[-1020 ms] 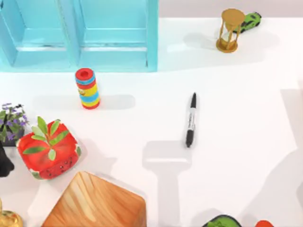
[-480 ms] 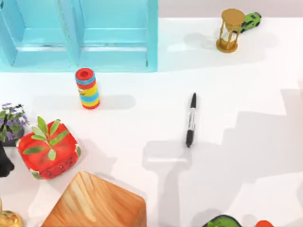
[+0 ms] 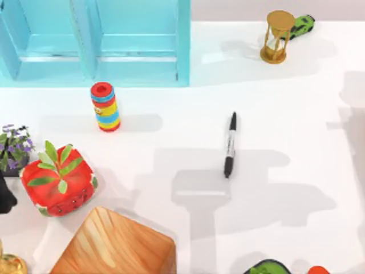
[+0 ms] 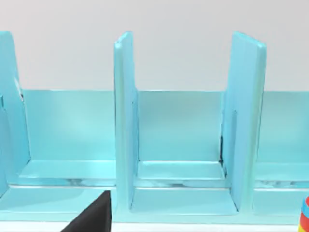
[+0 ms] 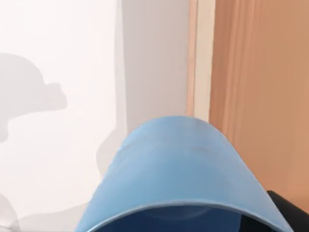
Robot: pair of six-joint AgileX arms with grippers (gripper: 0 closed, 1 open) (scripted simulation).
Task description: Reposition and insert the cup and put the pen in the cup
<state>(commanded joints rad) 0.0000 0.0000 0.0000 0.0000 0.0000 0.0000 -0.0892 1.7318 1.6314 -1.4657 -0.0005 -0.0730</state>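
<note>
The light-blue cup (image 5: 183, 174) sits close under the right wrist, apparently carried; its grip cannot be told. The marker pen (image 3: 230, 145) lies untouched, not yet in the cup.

- The top camera is looking down at a slant on the white surface (image 3: 285, 114) from high above.
- The left wrist camera is facing the blue shelf (image 4: 174, 145) level and close; the top view is sharing it (image 3: 137, 51).
- The right wrist camera is sitting very close over the cup (image 5: 178, 169).
</note>
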